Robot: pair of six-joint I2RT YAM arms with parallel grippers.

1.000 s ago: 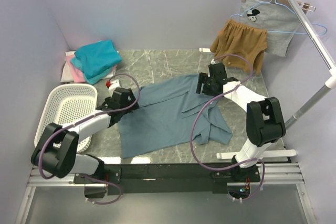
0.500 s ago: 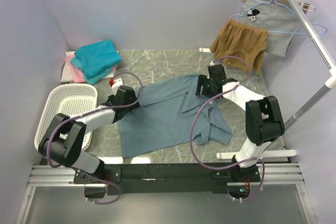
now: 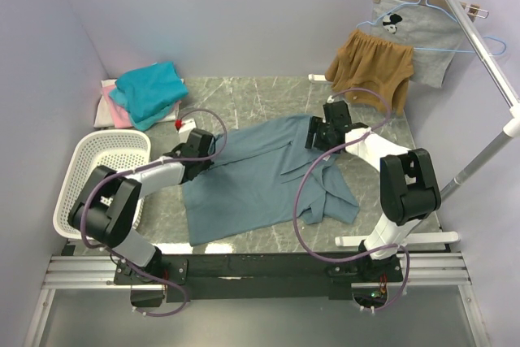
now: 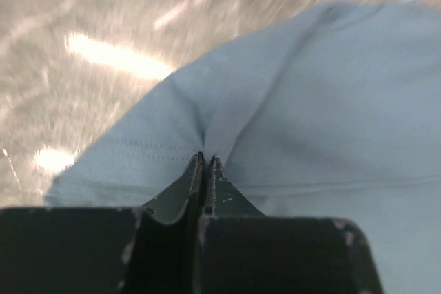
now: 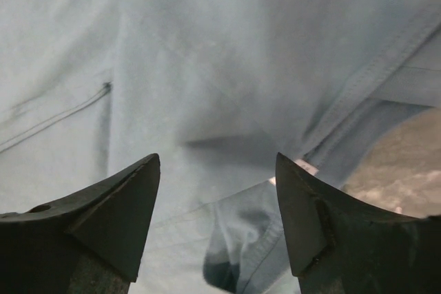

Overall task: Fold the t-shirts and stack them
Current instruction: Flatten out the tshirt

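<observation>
Grey-blue t-shirt point(image 3: 252, 184) fold inside the tight left claw point(image 4: 205, 163) (right claw point(image 5: 217, 161) agape)

left arm point(image 3: 153, 175), right arm point(image 3: 371, 147): white links, black joint housings, purple cables point(image 3: 296, 197). left gripper point(image 4: 205, 162) paint chipped; right gripper point(image 5: 217, 166) fingers point(image 5: 110, 218) black wedges.

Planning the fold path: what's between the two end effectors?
Only the grey-blue t-shirt, running unbroken from the left end effector to the right end effector. The top view shows it.
</observation>
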